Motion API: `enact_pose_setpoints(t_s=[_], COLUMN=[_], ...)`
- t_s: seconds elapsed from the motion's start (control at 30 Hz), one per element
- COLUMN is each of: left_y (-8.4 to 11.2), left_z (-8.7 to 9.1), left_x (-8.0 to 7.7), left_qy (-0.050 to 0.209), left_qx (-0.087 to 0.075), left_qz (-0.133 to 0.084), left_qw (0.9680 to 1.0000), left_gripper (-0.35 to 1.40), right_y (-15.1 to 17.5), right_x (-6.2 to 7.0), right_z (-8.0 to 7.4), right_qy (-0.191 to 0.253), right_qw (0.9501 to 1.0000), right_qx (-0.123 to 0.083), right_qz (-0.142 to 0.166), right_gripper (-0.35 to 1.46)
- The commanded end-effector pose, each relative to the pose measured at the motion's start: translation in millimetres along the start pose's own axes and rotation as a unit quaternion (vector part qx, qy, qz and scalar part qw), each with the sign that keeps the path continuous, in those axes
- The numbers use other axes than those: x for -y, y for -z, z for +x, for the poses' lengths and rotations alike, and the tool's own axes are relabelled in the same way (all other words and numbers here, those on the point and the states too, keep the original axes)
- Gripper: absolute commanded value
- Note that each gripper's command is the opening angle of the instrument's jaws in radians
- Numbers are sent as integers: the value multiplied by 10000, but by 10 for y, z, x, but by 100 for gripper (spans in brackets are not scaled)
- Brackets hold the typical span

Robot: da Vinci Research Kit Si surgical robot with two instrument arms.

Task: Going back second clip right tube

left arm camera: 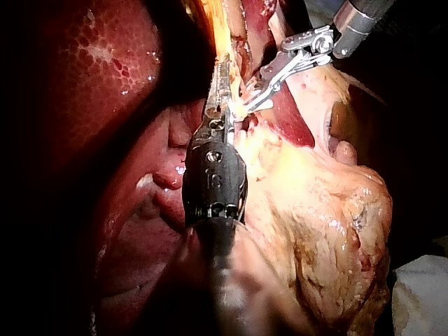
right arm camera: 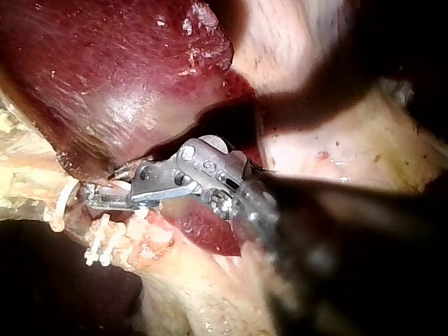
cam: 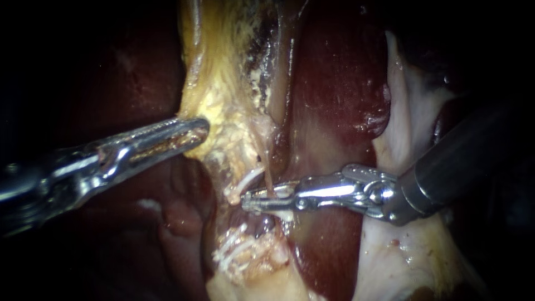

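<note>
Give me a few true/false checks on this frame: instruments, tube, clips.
1. The left instrument holds the yellowish tissue. True.
2. The right instrument enters the endoscope view from the left. False: its shaft comes in from the right.
3. A thin tube crosses at the right instrument's tip. True.
4. No clips are visible. False: white clips sit on the tissue just below the right instrument's tip in the endoscope view.
5. The two instruments' tips touch. False: they are apart, with yellowish tissue between them.
</note>
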Motion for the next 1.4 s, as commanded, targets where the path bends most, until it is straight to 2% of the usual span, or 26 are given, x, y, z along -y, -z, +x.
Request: enact_pose_setpoints(t_s=[0.03,0.23,0.3,0.33,0.37,0.43,0.5,0.63,0.8,0.87,0.97,1.07,1.13,1.2,1.27,1.4], left_y=[0,1,1,1,1,0,0,0,0,0,0,0,-1,-1,-1,-1], left_z=[0,1,1,1,1,1,1,2,2,2,2,2,3,3,3,2], left_x=[0,-2,-4,-4,-5,-7,-8,-8,-8,-8,-8,-8,-9,-9,-9,-8], left_qy=[9,48,51,51,52,52,53,54,53,53,52,52,51,51,51,52], left_qx=[1,32,33,33,37,37,38,53,53,54,54,55,41,41,41,42], left_qz=[-10,-109,-114,-114,-129,-130,-131,-128,-129,-130,-129,-130,-134,-135,-135,-136], left_qw=[10000,9999,9999,9999,9999,9999,9999,9999,9999,9999,9999,9999,9999,9999,9999,9999], left_gripper=[-35,-35,-35,-35,-35,-35,-35,-35,-35,-35,-35,-35,-35,-35,-35,-35], right_y=[0,-4,-5,-4,-4,-4,-2,7,19,20,16,4,-11,-23,-33,-45], right_x=[0,4,4,4,4,3,2,-2,-16,-17,-10,9,25,31,31,15], right_z=[0,-1,-1,0,1,3,5,7,8,6,5,-1,-6,-8,-7,-7], right_qy=[4,11,128,451,654,998,1226,1507,1553,1559,1562,1589,1623,1643,1653,1665], right_qw=[10000,10000,9999,9990,9979,9950,9923,9884,9876,9875,9875,9872,9860,9856,9854,9856], right_qx=[2,6,6,23,25,-15,-150,-186,-208,-206,-205,-78,58,71,73,25], right_qz=[-2,1,0,-8,-9,33,-22,-67,-112,-110,-107,118,383,400,400,303], right_gripper=[-35,-35,7,32,47,58,60,60,60,60,60,60,60,60,60,60])
